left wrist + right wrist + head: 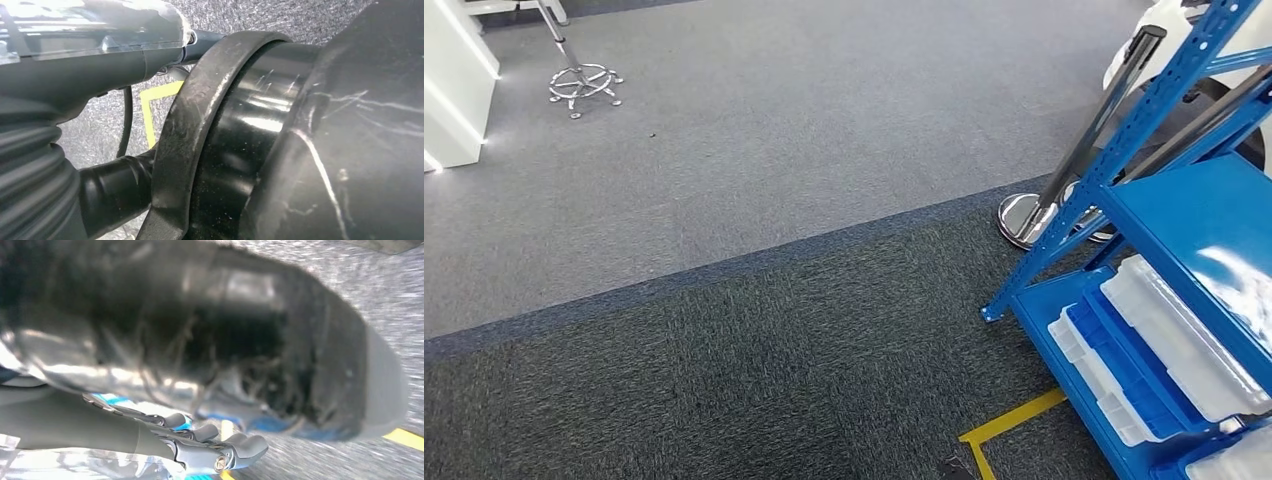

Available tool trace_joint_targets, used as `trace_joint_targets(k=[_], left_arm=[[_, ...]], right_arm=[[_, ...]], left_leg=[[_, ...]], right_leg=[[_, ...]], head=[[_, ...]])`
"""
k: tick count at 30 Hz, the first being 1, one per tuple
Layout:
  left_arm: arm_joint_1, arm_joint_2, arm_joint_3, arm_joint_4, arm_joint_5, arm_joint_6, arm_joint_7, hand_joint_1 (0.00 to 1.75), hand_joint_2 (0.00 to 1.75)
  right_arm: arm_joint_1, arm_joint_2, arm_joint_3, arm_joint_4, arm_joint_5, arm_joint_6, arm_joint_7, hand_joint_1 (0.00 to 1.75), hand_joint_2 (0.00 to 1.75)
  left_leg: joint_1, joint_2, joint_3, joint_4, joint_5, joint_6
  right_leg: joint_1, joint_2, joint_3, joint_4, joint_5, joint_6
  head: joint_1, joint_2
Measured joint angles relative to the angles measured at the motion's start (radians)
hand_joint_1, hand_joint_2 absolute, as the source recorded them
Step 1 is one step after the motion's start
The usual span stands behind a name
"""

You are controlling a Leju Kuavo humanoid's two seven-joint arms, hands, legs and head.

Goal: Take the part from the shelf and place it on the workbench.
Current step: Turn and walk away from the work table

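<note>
A blue metal shelf (1194, 215) stands at the right edge of the head view. On its lower level lie flat white lidded boxes (1184, 335) with a blue tray (1124, 360) between them; what is in them is hidden. In the left wrist view my left hand (90, 60) hangs beside my body over grey carpet, its fingers hidden. My right hand (190, 440) hangs with its fingers (245, 447) stretched out and apart, holding nothing; that picture is blurred.
Grey carpet (754, 200) spreads ahead, with a darker strip nearer me. A yellow tape corner (1009, 425) marks the floor by the shelf. Chrome post bases (1024, 215) stand behind the shelf's corner leg. A chrome chair base (584, 85) and a white cabinet (454, 80) are far left.
</note>
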Motion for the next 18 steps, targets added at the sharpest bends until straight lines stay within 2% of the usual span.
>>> trace_joint_targets(k=[1,3,4,5,6,8,10,12,13,14,15,16,17,18], left_arm=[[0.001,0.0,0.004,0.0,0.005,0.002,0.003,0.0,1.75],[0.003,0.0,0.012,0.0,0.014,0.008,0.009,0.0,1.75],[0.005,0.0,0.017,0.0,0.019,0.012,0.011,0.0,1.75],[0.006,0.0,0.022,0.0,0.023,0.014,0.013,0.0,1.75],[0.007,0.0,0.026,0.0,0.027,0.017,0.015,0.0,1.75],[0.008,0.001,0.034,0.0,0.037,0.021,0.021,0.0,1.75],[0.009,0.001,0.043,0.0,0.044,0.026,0.025,0.0,1.75],[0.009,0.001,0.052,0.0,0.05,0.032,0.026,0.0,1.75],[0.009,0.0,0.055,0.0,0.052,0.033,0.026,0.0,1.75],[0.008,0.0,0.059,0.0,0.054,0.034,0.026,0.0,1.75],[0.007,0.0,0.062,0.0,0.056,0.035,0.026,0.0,1.75],[0.006,0.0,0.066,0.0,0.058,0.035,0.027,0.0,1.75],[0.006,0.0,0.07,0.0,0.06,0.035,0.028,0.0,1.75],[0.006,0.0,0.074,0.0,0.06,0.035,0.028,0.0,1.75]], right_arm=[[0.003,0.0,0.0,0.0,0.0,0.0,0.0,0.0,0.0],[0.005,0.0,0.0,0.0,0.001,0.0,-0.001,0.0,0.0],[0.004,0.0,0.0,0.0,0.001,0.0,-0.002,0.0,0.0],[0.003,0.0,0.0,0.0,0.001,0.0,-0.002,0.0,0.0],[0.003,0.0,0.0,0.0,0.001,0.0,-0.003,0.0,0.0],[0.006,0.0,0.0,0.0,0.002,0.002,-0.003,0.0,0.0],[0.008,0.001,-0.001,0.0,0.002,0.004,-0.002,0.0,0.0],[0.006,0.002,-0.001,0.0,0.002,0.009,-0.002,0.0,0.0],[0.005,0.002,-0.001,0.0,0.003,0.011,-0.002,0.0,0.0],[0.005,0.002,-0.001,0.0,0.003,0.012,-0.003,0.0,0.0],[0.006,0.003,-0.001,0.0,0.004,0.013,-0.003,0.0,0.0],[0.008,0.003,-0.001,0.0,0.004,0.014,-0.003,0.0,0.0],[0.009,0.003,-0.001,0.0,0.005,0.014,-0.003,0.0,0.0],[0.009,0.003,-0.001,0.0,0.005,0.014,-0.003,0.0,0.0]], left_leg=[[0.0,0.011,0.003,0.0,-0.003,-0.002],[-0.002,0.03,0.013,0.0,-0.01,-0.008],[-0.004,0.039,0.017,0.0,-0.014,-0.012],[-0.006,0.047,0.02,0.0,-0.017,-0.018],[-0.008,0.054,0.023,-0.001,-0.02,-0.023],[-0.009,0.066,0.03,-0.005,-0.026,-0.033],[-0.008,0.037,0.025,0.024,-0.05,-0.042],[-0.006,-0.012,-0.026,0.133,-0.109,-0.047],[-0.006,-0.024,-0.061,0.203,-0.139,-0.049],[-0.005,-0.029,-0.093,0.261,-0.155,-0.05],[-0.005,-0.031,-0.11,0.286,-0.151,-0.052],[-0.004,-0.031,-0.11,0.272,-0.127,-0.053],[-0.001,-0.036,-0.091,0.219,-0.086,-0.053],[0.003,-0.052,-0.064,0.149,-0.047,-0.054]], right_leg=[[0.0,-0.005,0.021,-0.041,0.029,-0.001],[0.006,-0.043,0.096,-0.184,0.093,-0.012],[0.012,-0.062,0.125,-0.24,0.111,-0.02],[0.017,-0.076,0.139,-0.271,0.117,-0.028],[0.021,-0.078,0.14,-0.277,0.113,-0.035],[0.017,-0.055,0.141,-0.282,0.115,-0.045],[0.008,-0.033,0.15,-0.293,0.12,-0.057],[0.005,-0.013,0.154,-0.297,0.122,-0.068],[0.005,-0.001,0.154,-0.297,0.122,-0.071],[0.006,0.013,0.154,-0.295,0.121,-0.072],[0.006,0.028,0.154,-0.293,0.12,-0.072],[0.005,0.043,0.155,-0.29,0.119,-0.07],[0.004,0.058,0.155,-0.285,0.116,-0.067],[0.003,0.073,0.154,-0.279,0.113,-0.063]], head=[[0.0,0.0],[0.0,0.0],[0.0,0.0],[0.0,0.0],[0.0,0.0],[-0.001,0.0],[-0.002,0.0],[-0.004,0.0],[-0.005,0.0],[-0.004,0.0],[-0.005,0.0],[-0.005,0.0],[-0.005,0.0],[-0.005,0.0]])
